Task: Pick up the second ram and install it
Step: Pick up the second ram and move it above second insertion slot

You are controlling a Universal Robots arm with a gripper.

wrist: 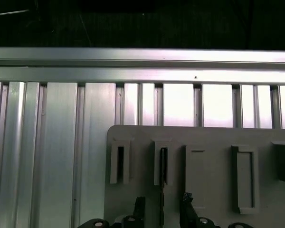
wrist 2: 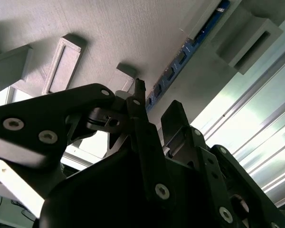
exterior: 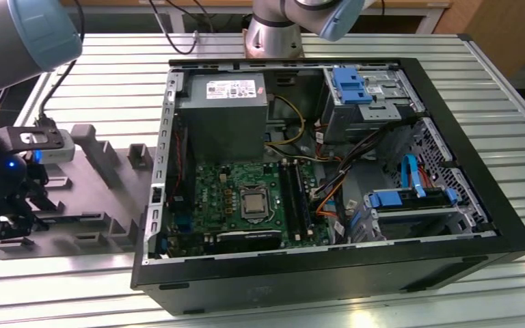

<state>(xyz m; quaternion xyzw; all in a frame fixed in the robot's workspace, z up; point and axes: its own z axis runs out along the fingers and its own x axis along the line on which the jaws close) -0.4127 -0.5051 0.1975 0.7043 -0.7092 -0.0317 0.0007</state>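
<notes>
Aluminium surface: slatted table (exterior: pixel 107 68), its bright ribs running under everything I can see.
Fixture: grey plastic holder plate (wrist: pixel 213 135) lies on the slats, to the exterior view's left of the open computer case (exterior: pixel 335 277).
Task piece: second ram (wrist: pixel 164 164) stands on edge in a holder slot.
Hand: gripper (wrist: pixel 162 209) is spread, one finger on either side of the stick, gaps showing.
Room: wooden panel (exterior: pixel 508 34) beyond the table's far corner.

Open computer case (exterior: pixel 335 277) (grey tray (exterior: pixel 117 199) beside)

A robot workshop: an opened computer case (exterior: pixel 335 281) on a slatted aluminium bench (exterior: pixel 117 83)
</notes>
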